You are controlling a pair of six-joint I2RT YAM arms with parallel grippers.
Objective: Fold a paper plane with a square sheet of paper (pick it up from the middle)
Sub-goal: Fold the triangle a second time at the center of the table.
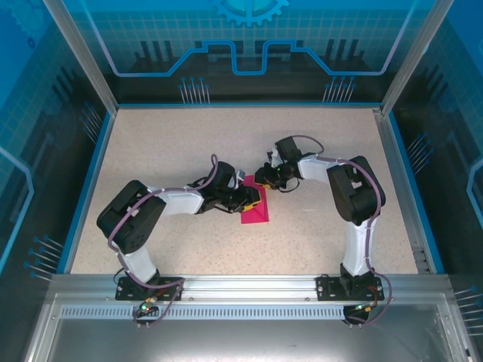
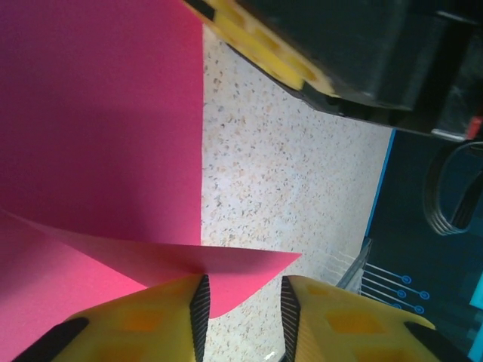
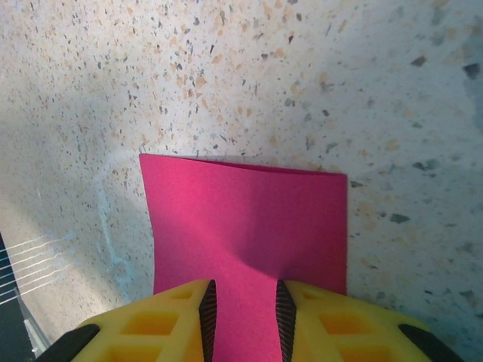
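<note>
Right tool (image 3: 241,292), narrow, seems to pin the square sheet of paper (image 3: 249,219) so the left tool (image 2: 243,302), narrow around a raised corner, can fold.

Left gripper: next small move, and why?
Probably close the left gripper on the lifted corner of the paper: that flap tip lies between its fingers, against one pad, with a gap to the other. The right gripper, part open, has both fingertips over the paper's face, likely steadying it.
</note>
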